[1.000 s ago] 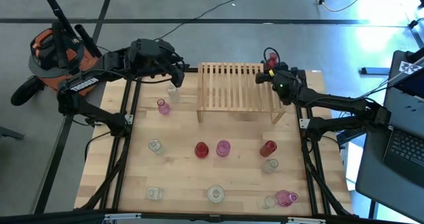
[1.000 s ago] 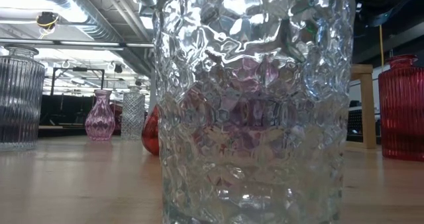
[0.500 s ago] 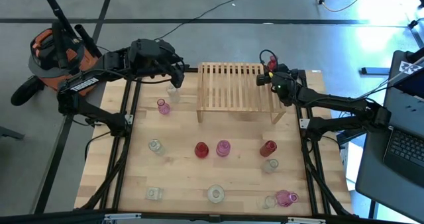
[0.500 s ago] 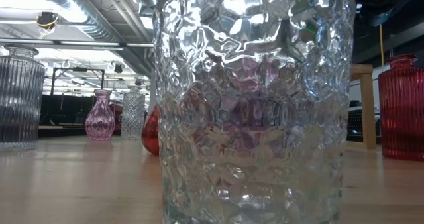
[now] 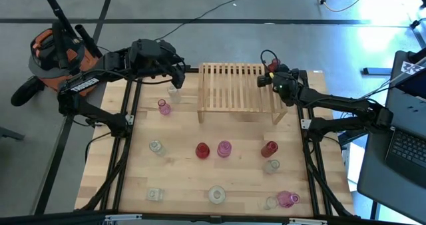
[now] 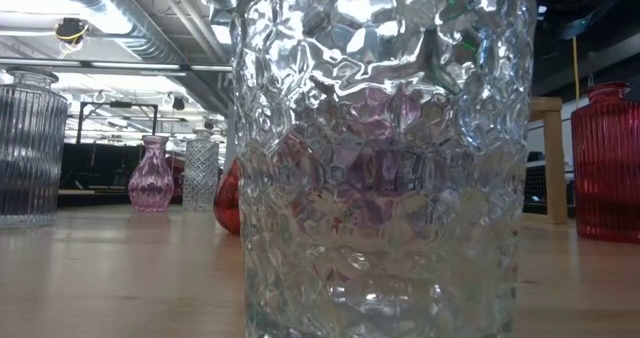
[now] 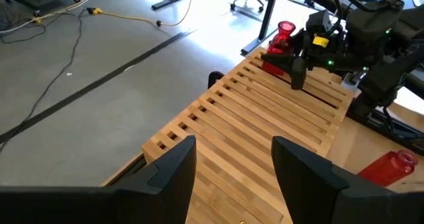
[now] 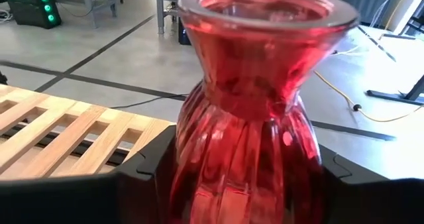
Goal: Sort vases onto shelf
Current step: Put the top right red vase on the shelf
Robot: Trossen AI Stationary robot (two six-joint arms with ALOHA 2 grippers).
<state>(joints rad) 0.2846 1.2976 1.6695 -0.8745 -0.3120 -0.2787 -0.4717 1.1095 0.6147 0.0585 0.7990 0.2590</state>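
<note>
My right gripper [image 5: 270, 70] is shut on a red ribbed glass vase [image 8: 246, 138] at the far right corner of the wooden slatted shelf [image 5: 238, 88]; the vase also shows in the left wrist view [image 7: 281, 40]. My left gripper [image 7: 232, 148] is open and empty, above the table by the shelf's far left corner [image 5: 178, 75], high over a small clear vase [image 5: 174, 91] that stands on the table. A pink vase [image 5: 163, 106] stands nearer. My right gripper pinches the red vase's ribbed belly [image 8: 192, 151] between its two fingers, one on each side, below the narrow neck. The fingers come roughly level from the table's right side. The vase stands upright, mouth up; its base is hidden, so whether it rests on the shelf cannot be told.
Other vases stand on the tabletop nearer than the shelf: clear [image 5: 156, 147], red [image 5: 202, 150], pink [image 5: 224, 148], red [image 5: 269, 148], and a near row with a clear one [image 5: 216, 195] and a pink one [image 5: 287, 198]. A large clear vase [image 6: 380, 158] fills the low view.
</note>
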